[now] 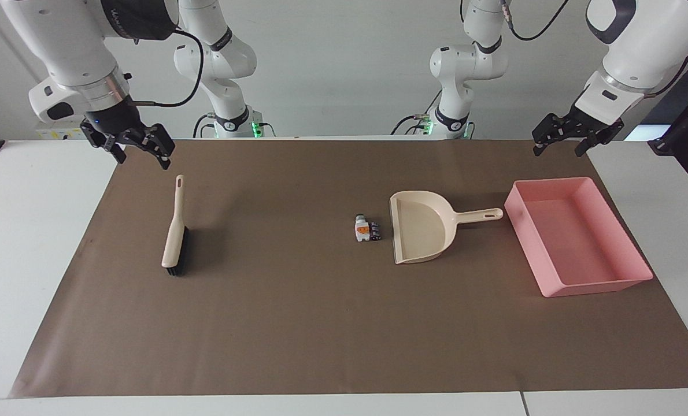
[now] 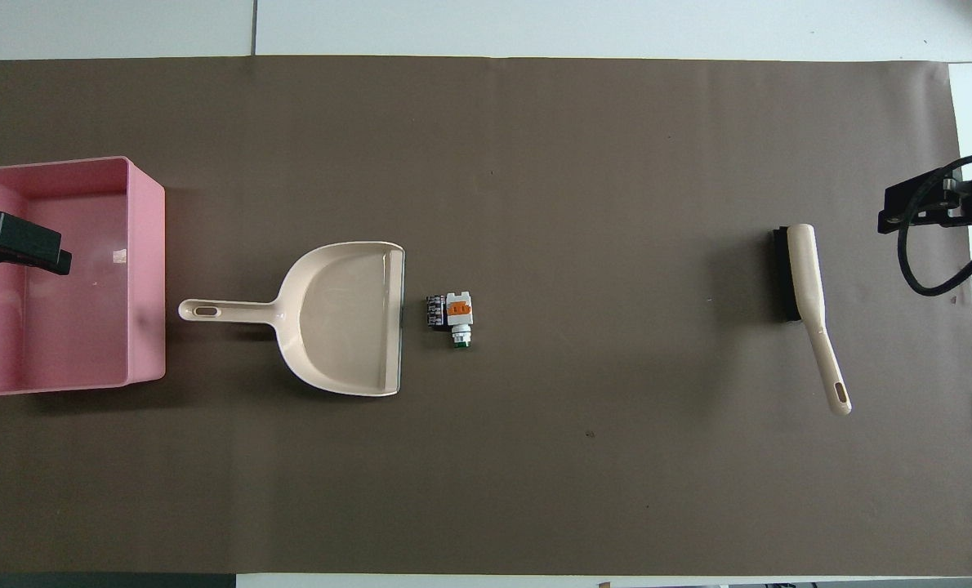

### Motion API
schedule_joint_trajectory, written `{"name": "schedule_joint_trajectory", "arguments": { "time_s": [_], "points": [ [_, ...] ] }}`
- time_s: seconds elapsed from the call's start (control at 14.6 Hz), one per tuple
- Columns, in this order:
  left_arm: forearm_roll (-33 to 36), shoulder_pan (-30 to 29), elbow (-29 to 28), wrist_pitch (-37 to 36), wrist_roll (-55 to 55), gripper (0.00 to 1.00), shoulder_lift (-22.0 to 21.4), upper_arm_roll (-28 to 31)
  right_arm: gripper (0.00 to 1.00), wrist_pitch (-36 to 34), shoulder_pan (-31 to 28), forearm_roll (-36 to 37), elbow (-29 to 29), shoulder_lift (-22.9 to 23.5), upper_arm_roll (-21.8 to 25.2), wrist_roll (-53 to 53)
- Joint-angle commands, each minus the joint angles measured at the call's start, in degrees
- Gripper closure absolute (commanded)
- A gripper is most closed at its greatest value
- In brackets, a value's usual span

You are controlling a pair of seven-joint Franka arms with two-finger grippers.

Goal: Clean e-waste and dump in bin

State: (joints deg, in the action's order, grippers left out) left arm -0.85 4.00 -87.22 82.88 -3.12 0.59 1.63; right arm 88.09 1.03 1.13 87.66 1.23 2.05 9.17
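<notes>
The e-waste is shown as a tight cluster of tiny pieces, one white with orange and green marks and the others dark, lying near the middle of the brown mat that covers the tabletop, just beside the open lip of the beige dustpan and not yet in it. The dustpan's handle is directed toward the bin, a shallow pink tray at the left arm's end of the tabletop, in which nothing is seen. The brush is laid well apart from the pieces, toward the right arm's end, bristles on the mat and handle pointing toward the robots. The right gripper is held in the air near the brush handle's end, its fingers spread and holding nothing; the left gripper is held over the mat's edge near the bin, likewise spread and holding nothing. The step in hand is judged to be the taking up of the brush and dustpan. The brush is best gripped along its handle, and the dustpan steadied by its handle, so that the pieces can be swept in short, low strokes straight into the lip without being scattered past its ends.
</notes>
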Motion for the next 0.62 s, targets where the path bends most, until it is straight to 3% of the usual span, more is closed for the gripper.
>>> {"name": "schedule_joint_trajectory", "arguments": {
  "time_s": [0.0, 0.55],
  "points": [
    [0.76, -0.22, 0.92, -0.61, 0.21, 0.01, 0.29, -0.05, 0.01, 0.68, -0.50, 0.36, 1.29, -1.14, -0.30, -1.70],
    [0.76, -0.31, 0.39, 1.40, -4.06, 0.01, 0.11, -0.14, 0.01, 1.03, -0.50, 0.28, 1.81, -1.31, -0.38, -1.35]
  ]
}}
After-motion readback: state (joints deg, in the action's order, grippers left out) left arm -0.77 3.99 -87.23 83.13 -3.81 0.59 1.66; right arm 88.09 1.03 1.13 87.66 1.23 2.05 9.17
